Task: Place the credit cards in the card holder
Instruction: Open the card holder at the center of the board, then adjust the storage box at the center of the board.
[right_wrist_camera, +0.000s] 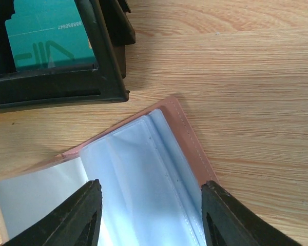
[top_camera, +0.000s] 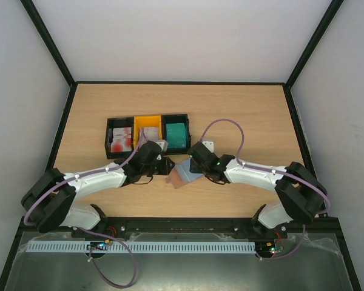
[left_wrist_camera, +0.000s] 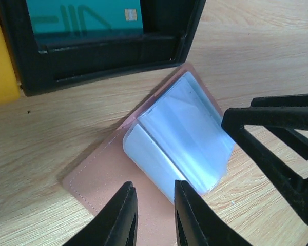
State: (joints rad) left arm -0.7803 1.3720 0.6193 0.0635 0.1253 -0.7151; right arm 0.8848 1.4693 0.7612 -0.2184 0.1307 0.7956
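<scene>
First, saw a big wooden table (top_camera: 242, 115) with white walls round it. Saw two arms bent in from the near edge, almost meeting in the middle. Next, found a black tray (top_camera: 107, 138) with three boxes side by side: red-and-white cards (top_camera: 121, 140) in the left box, a yellow box (top_camera: 148, 124) in the middle, green cards (top_camera: 176, 136) in the right box. Then found the wallet (top_camera: 183, 174) lying open and flat on the table, just in front of the tray's right end, turned at a slant, pink cover down and pale blue pockets (left_wrist_camera: 185, 133) up. Saw the left gripper (left_wrist_camera: 154, 187) low over the wallet's pink cover, fingers only a little apart, gripping nothing. Saw the right gripper (right_wrist_camera: 151, 187) over the pockets, fingers about half open, gripping nothing too. Last, spotted a tiny gold chip (left_wrist_camera: 128, 14) on the top green card.
</scene>
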